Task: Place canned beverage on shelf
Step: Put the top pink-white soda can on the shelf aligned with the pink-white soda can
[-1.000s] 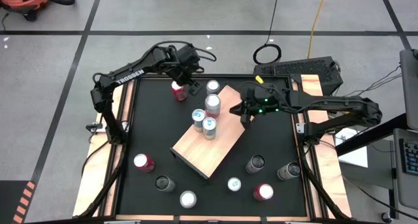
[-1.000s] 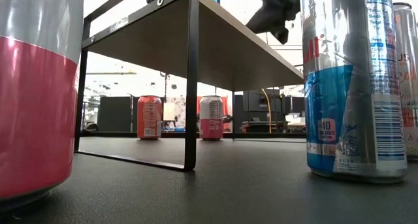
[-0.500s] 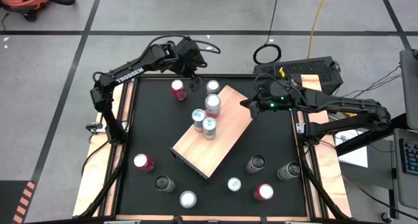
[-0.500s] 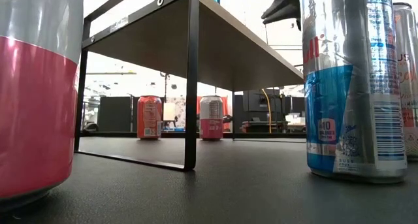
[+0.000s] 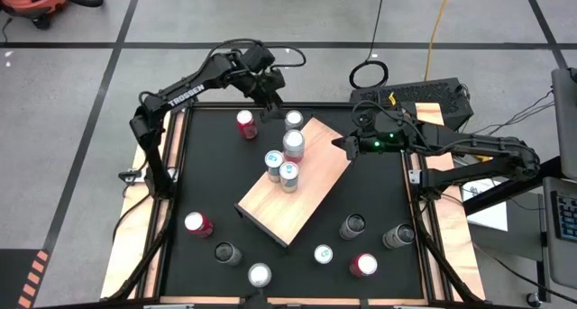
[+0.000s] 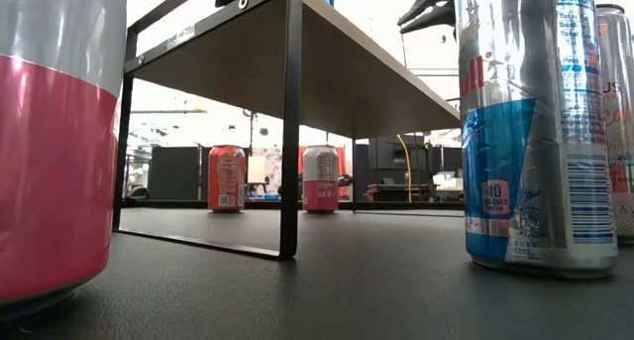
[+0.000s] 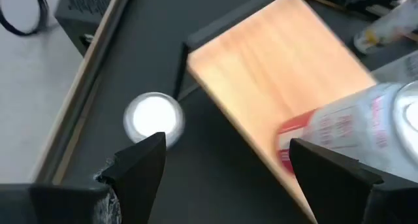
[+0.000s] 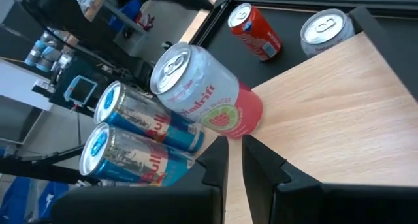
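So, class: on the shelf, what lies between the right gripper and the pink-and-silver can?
Only bare wooden shelf. The right wrist view shows plain board between the shut right gripper and the pink-and-silver can; the high view agrees.

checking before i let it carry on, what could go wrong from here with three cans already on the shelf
1. The three cans stand bunched towards one long side of the shelf; setting another down beside them could topple one.
2. The open left tool hovers between the red can and a silver can; coming down off-centre might knock either.
3. The shut right tool sits by the shelf's edge and could nudge it.
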Motion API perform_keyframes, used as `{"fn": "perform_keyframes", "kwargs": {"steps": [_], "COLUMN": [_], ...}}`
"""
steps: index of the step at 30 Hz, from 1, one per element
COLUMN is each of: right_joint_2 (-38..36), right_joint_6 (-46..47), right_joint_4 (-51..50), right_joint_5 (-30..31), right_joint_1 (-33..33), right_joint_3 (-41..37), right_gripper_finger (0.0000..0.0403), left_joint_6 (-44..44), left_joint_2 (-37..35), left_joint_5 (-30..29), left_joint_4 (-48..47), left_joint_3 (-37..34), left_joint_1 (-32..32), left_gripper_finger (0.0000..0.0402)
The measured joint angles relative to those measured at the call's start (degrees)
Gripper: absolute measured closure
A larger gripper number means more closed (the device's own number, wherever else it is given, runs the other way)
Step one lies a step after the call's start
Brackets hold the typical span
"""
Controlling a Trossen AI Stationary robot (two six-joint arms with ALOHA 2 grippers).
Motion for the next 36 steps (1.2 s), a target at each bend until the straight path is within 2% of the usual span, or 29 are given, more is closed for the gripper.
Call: {"fn": "perform_keyframes", "kwargs": {"steps": [7,14,19,22,25,30,36], "right_joint_2": [0.0,-0.4,-1.6,-2.0,-1.6,3.3,16.5], "right_joint_6": [-0.5,-6.6,-12.5,-14.3,-16.1,-24.2,-31.5], "right_joint_4": [0.0,0.7,0.3,0.4,0.1,-0.6,-10.7], "right_joint_5": [0.1,-0.5,-1.8,-2.4,-7.2,-10.8,-12.1], "right_joint_1": [0.6,-2.7,-6.5,-9.4,-12.6,-16.0,-20.8], "right_joint_3": [0.0,0.0,0.0,0.0,0.7,8.4,25.5], "right_gripper_finger": [0.0381,0.0380,0.0380,0.0380,0.0380,0.0380,0.0380], "left_joint_6": [5.8,-2.6,-2.7,-4.0,-5.4,-5.9,-13.3], "left_joint_2": [0.0,-0.4,-0.5,-0.5,-0.5,-0.5,-1.0], "left_joint_5": [-0.6,-1.6,-2.1,-5.4,-9.4,-10.8,-10.7], "left_joint_4": [-0.1,-2.4,-3.8,-3.5,-3.5,-3.0,-2.9], "left_joint_3": [0.0,0.0,0.0,0.0,0.0,0.0,0.8], "left_joint_1": [2.7,2.6,1.4,0.3,-0.3,-1.0,-1.0], "left_gripper_finger": [0.0077,0.0077,0.0077,0.0077,0.0077,0.0077,0.0077]}}
